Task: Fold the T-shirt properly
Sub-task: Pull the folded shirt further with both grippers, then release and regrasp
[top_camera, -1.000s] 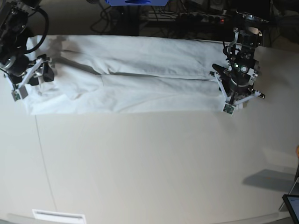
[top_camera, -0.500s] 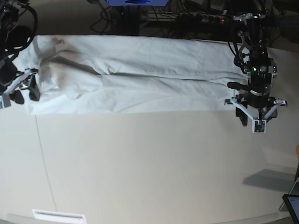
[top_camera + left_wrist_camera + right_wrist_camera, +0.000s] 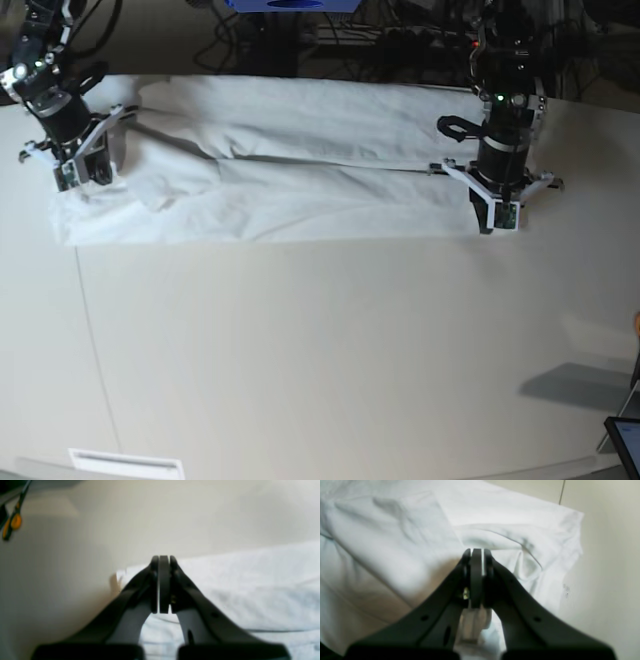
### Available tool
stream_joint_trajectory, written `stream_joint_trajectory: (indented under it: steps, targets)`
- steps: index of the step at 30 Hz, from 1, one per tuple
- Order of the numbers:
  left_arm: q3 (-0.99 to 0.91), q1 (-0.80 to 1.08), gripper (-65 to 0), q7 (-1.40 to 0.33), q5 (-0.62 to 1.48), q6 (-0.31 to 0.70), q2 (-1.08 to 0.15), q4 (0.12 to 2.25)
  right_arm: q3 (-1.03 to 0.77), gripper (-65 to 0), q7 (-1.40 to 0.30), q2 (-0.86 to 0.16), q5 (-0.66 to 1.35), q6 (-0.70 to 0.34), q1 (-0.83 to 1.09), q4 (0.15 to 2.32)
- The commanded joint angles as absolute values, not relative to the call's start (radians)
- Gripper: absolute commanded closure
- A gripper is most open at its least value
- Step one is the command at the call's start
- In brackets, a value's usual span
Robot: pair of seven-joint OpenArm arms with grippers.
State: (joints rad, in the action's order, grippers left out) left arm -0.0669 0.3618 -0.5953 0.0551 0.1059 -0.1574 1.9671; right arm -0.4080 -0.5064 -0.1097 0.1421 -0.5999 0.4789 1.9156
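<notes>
- The T-shirt [image 3: 290, 170] lies along the far part of the counter [image 3: 330, 360], folded lengthwise into a long band running side to side, with a dark crease line down its middle.
- The left hand [image 3: 497, 222] sits at the band's end on the base view's right, over the near corner of the cloth.
- In the left wrist view that hand [image 3: 161, 560] is clenched, its fingers [image 3: 153, 585] pressed flat together; the shirt's edge [image 3: 225, 592] lies under and beyond the tips. No cloth shows between the pads, so none is pinched.
- The right hand [image 3: 78, 180] sits at the other end, above the bunched sleeve area.
- In the right wrist view this hand [image 3: 477, 552] is also clenched, tips together over wrinkled cloth [image 3: 395, 542]; a grip on the shirt cannot be confirmed.
- An orange-handled tool [image 3: 11, 522] shows blurred at the left wrist view's upper left corner.
- Cables [image 3: 400, 40] lie beyond the counter's far edge.
</notes>
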Motion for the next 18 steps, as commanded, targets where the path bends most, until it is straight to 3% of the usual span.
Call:
stream_joint_trajectory:
  steps: [1,9,18]
  targets:
    - [-0.071,0.369,0.0,-0.562,0.053,0.102,-0.154,1.986,-0.412,-0.3,-0.479,-0.102,0.137,-0.595,0.486,1.929]
    - [-0.067,0.433,0.0,-0.567,0.044,0.097,-0.151,1.963,-0.409,-0.1,-0.483,-0.081,0.088,-0.595,0.475,1.877]
    - [-0.07,0.361,0.0,-0.565,-0.002,0.097,-0.156,1.693,-0.412,-0.1,-0.483,-0.087,0.087,-0.595,0.409,1.727]
